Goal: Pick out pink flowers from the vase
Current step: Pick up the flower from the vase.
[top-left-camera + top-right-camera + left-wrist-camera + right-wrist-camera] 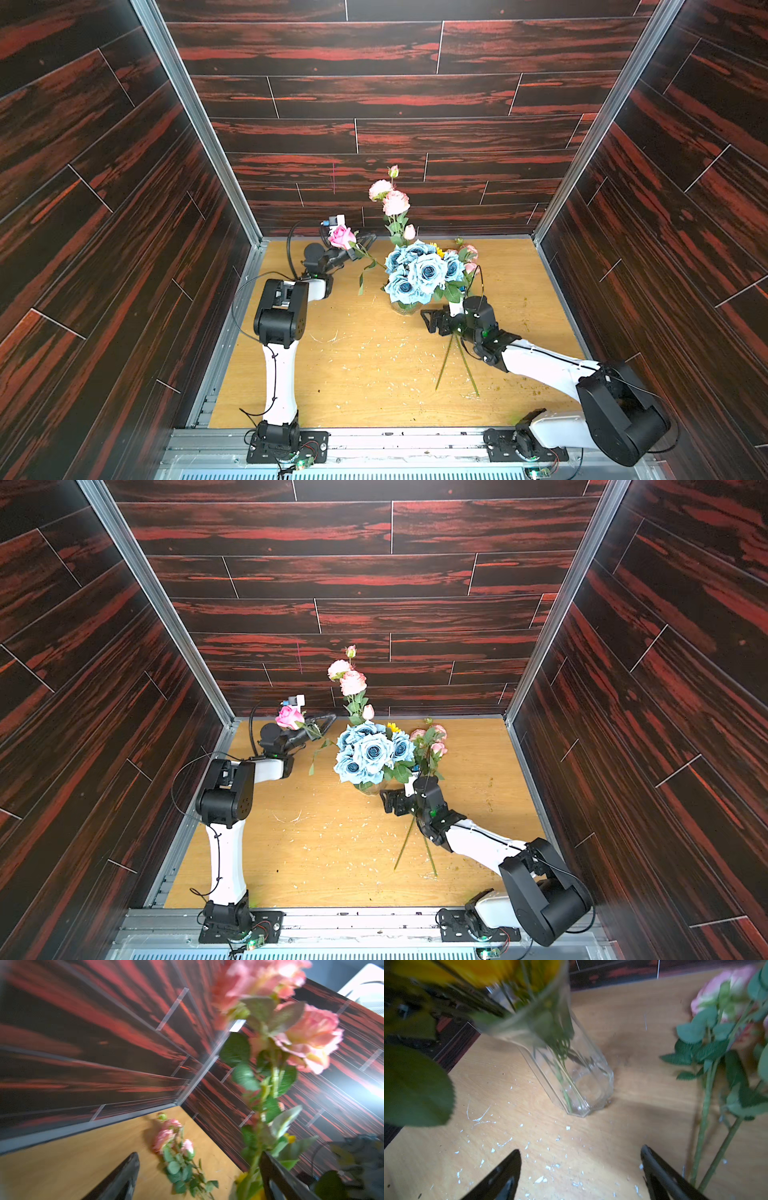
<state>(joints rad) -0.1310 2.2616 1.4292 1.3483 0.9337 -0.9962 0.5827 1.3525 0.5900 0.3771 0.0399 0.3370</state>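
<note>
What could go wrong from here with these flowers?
The vase is small under a big blue bouquet, and the right gripper stands open beside it, not holding it, so pulling the tall pink flowers might tip it. The loose pink flowers on the table have stems running under the right arm, which might drag them.

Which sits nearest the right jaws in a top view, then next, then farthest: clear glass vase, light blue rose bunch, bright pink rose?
1. Clear glass vase, directly ahead of the right jaws.
2. Light blue rose bunch, standing in that vase.
3. Bright pink rose, far left.
</note>
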